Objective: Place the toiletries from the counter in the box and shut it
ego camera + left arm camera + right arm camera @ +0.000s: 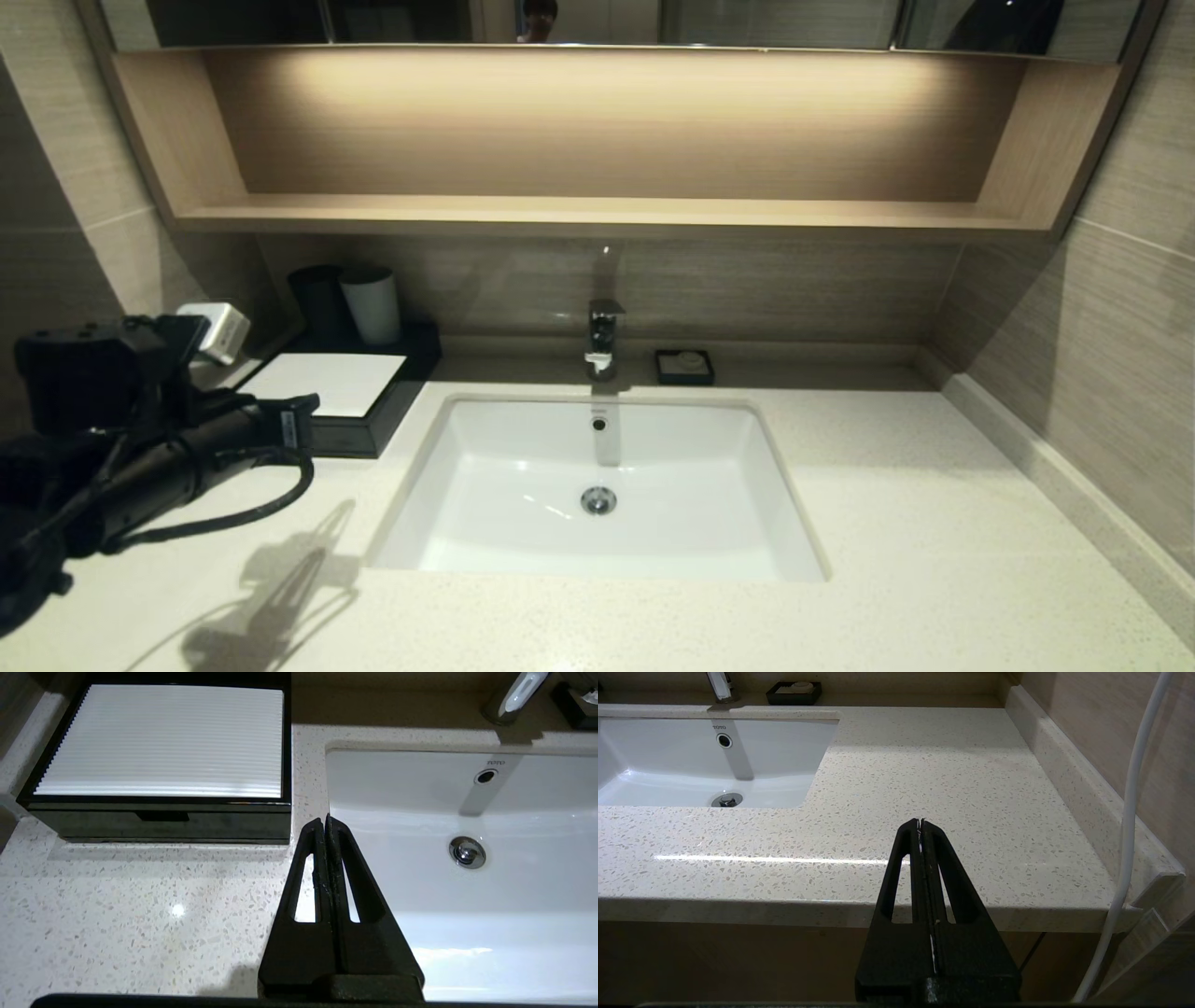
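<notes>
The black box (347,436) with its white top panel stands at the back left of the cream counter (934,523), left of the sink. Seen from the left wrist, the box's (210,826) front drawer sits flush, closed. My left gripper (325,821) is shut with nothing in it and hovers over the counter (140,905) just in front of the box's right corner, at the sink's left rim; the head view shows the gripper (306,411) there too. My right gripper (920,823) is shut and empty at the counter's (948,774) front right edge. The toiletries are out of view.
The white sink (597,551) fills the middle, with the faucet (604,336) behind it and a small black soap dish (684,366) to the faucet's right. A grey cup (372,304) and a dark cup (317,299) stand on a tray behind the box. A wooden shelf (597,215) runs above.
</notes>
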Available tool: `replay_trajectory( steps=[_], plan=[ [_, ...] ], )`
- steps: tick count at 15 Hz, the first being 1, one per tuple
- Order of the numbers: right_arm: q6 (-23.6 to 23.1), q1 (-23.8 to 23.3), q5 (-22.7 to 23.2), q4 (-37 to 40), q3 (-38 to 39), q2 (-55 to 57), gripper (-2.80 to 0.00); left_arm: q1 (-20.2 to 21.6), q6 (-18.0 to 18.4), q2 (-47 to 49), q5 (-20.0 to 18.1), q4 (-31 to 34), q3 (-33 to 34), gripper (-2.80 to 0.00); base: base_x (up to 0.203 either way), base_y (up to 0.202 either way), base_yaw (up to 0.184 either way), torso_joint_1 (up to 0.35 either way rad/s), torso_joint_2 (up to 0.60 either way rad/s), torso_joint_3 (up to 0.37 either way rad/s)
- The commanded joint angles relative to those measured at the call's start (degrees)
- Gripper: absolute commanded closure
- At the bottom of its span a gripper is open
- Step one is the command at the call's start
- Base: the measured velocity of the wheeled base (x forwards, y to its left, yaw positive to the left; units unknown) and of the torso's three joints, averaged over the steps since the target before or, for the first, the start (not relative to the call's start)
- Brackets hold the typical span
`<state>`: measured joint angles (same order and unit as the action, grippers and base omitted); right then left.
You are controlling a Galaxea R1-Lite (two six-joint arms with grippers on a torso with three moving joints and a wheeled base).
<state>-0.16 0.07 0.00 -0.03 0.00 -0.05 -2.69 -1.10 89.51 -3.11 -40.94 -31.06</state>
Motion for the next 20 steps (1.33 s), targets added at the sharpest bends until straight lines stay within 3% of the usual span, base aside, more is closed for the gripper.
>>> replay_trajectory(
  steps=[1, 7, 13, 20],
  plan=[
    [-0.02, 0.01, 0.0, -0.05, 0.09, 0.04, 0.0, -0.25, 0.03, -6.54, -0.07, -0.07, 3.3, 0.0, 0.0, 0.0, 0.0, 0.0, 0.0, 0.0],
    [0.01, 0.01, 0.0, -0.06, 0.09, 0.05, 0.0, -3.94, 0.19, -22.65, -0.06, 2.16, 12.62, 0.0, 0.0, 0.0, 0.0, 0.0, 0.0, 0.0],
    [-0.02, 0.01, 0.0, -0.06, 0.09, 0.05, 0.0, -5.07, 0.21, -43.3, 0.01, 17.18, 14.49, 0.0, 0.0, 0.0, 0.0, 0.0, 0.0, 0.0],
    [-0.02, 0.01, 0.0, -0.06, 0.09, 0.05, 0.0, -5.49, 0.15, -58.03, 0.48, 19.71, 19.75, 0.0, 0.0, 0.0, 0.0, 0.0, 0.0, 0.0]
  ],
)
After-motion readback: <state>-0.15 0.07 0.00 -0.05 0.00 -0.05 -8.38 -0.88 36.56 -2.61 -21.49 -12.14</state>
